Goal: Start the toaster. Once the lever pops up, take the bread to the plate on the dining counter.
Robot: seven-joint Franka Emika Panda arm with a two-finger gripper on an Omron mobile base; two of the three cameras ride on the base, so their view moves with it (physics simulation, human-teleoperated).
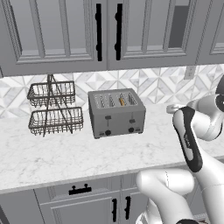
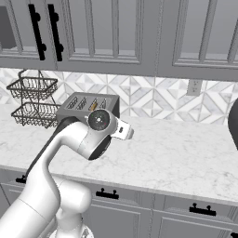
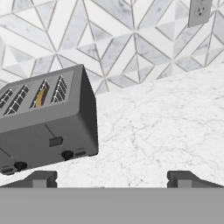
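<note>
- While my gripper (image 3: 112,178) hangs with jaws wide apart and empty, the toaster (image 1: 117,113) sits to its left on the counter (image 1: 52,157), against the far wall.
- I judge its right-hand lever (image 3: 55,141) nearer; the box's long axis runs left-right.
- My hand view shows the bread (image 3: 41,97) in a slot; the left base view shows the wire basket (image 1: 54,109) beside it.

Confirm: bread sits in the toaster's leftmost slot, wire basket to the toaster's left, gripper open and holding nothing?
Not quite. The bread sits in the third slot from the left of the toaster, as the left base view shows. The wire basket is on its left, and the gripper is open and holds nothing.
</note>
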